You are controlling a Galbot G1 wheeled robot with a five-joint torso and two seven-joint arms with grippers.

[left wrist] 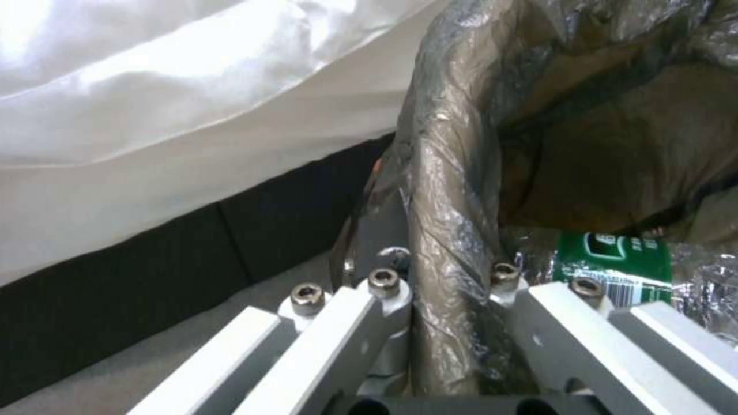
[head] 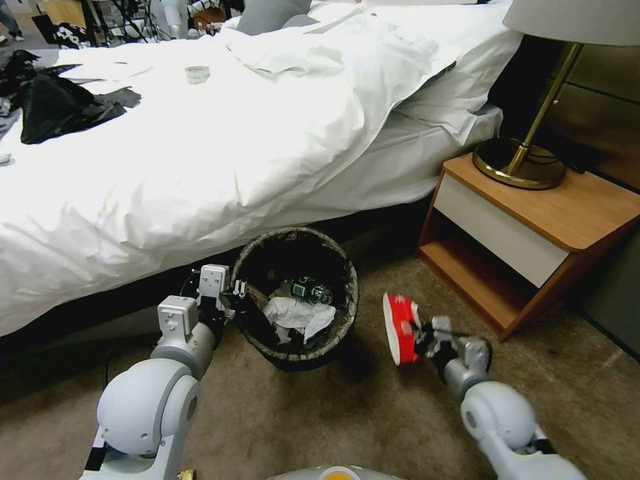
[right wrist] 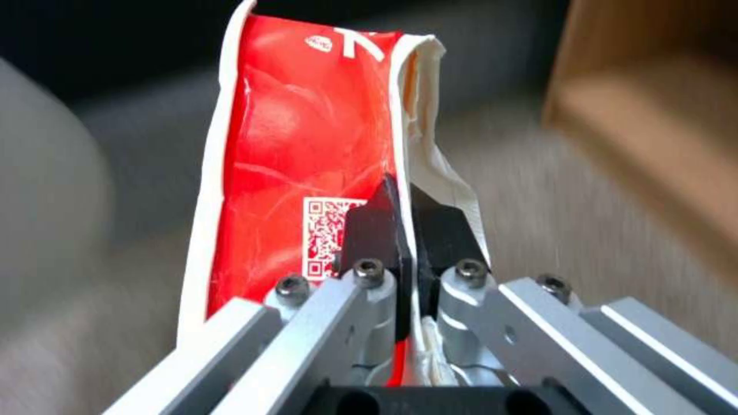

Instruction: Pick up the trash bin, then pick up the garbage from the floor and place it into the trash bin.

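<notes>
The trash bin [head: 333, 330], round with a dark bag liner over its rim, stands by the bed's edge. My left gripper [head: 235, 293] is shut on its near-left rim [left wrist: 446, 190], liner pinched between the fingers. Inside lie white tissue [head: 298, 315] and a green-labelled bottle [head: 310, 291], its label [left wrist: 615, 268] showing beside the fingers. To the bin's right my right gripper [head: 419, 333] is shut on a flat red packet with white edges [head: 401, 327], held upright above the carpet; black pads clamp its edge [right wrist: 300, 150].
A white duvet-covered bed [head: 220, 147] overhangs behind the bin. A wooden nightstand [head: 533, 227] with a brass lamp [head: 527, 160] stands at the right. Brown carpet [head: 320, 413] lies open in front.
</notes>
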